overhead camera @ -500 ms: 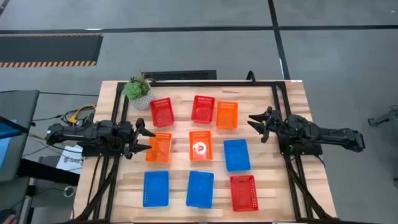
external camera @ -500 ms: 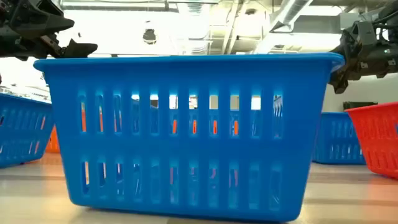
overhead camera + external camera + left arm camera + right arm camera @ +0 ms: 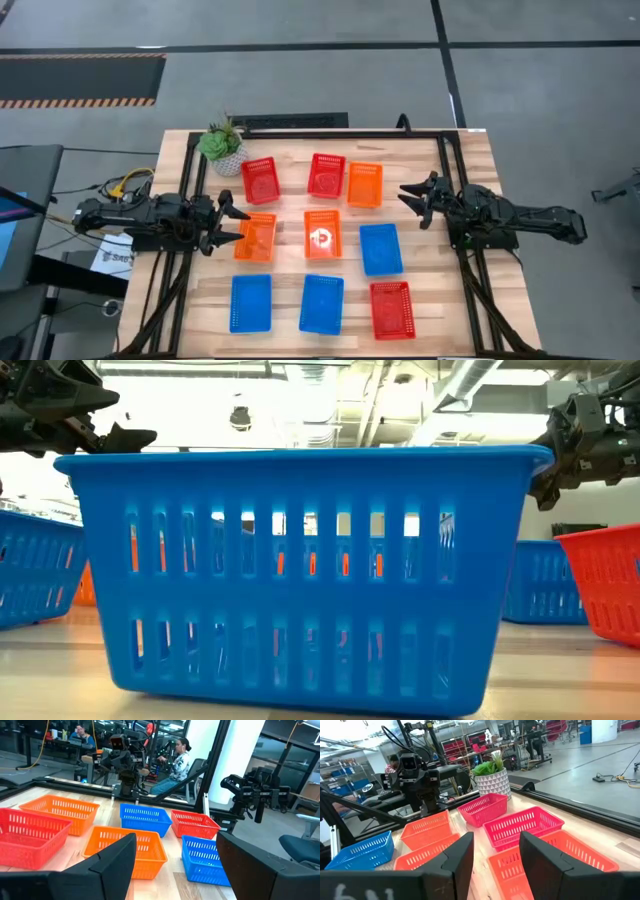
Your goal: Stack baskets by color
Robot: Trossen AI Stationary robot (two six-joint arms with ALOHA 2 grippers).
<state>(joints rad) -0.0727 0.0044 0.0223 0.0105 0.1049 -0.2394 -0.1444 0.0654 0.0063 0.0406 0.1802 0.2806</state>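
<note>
While both arms wait at the sides of the pale wooden plank worktop (image 3: 440, 310), we see nine small rectangular plastic baskets with slotted mesh walls spread in three rows, none stacked. Nearest the front edge lie a blue basket (image 3: 251, 302) on the left, a second blue basket (image 3: 322, 302) in the middle, and a red basket (image 3: 392, 308) on the right. In the middle row sit an orange basket (image 3: 256, 237), a second orange basket (image 3: 322, 233), and a third blue basket (image 3: 380, 248). At the far edge stand a second red basket (image 3: 260, 179), a third red basket (image 3: 326, 175) and a third orange basket (image 3: 364, 184). A small green plant in a white patterned pot (image 3: 222, 146) occupies the far left corner.

Our left tool (image 3: 236, 222) hangs just beside the left orange basket with its jaws apart, holding nothing. Our right tool (image 3: 409, 194) hovers near the far orange basket, jaws also apart and empty.
</note>
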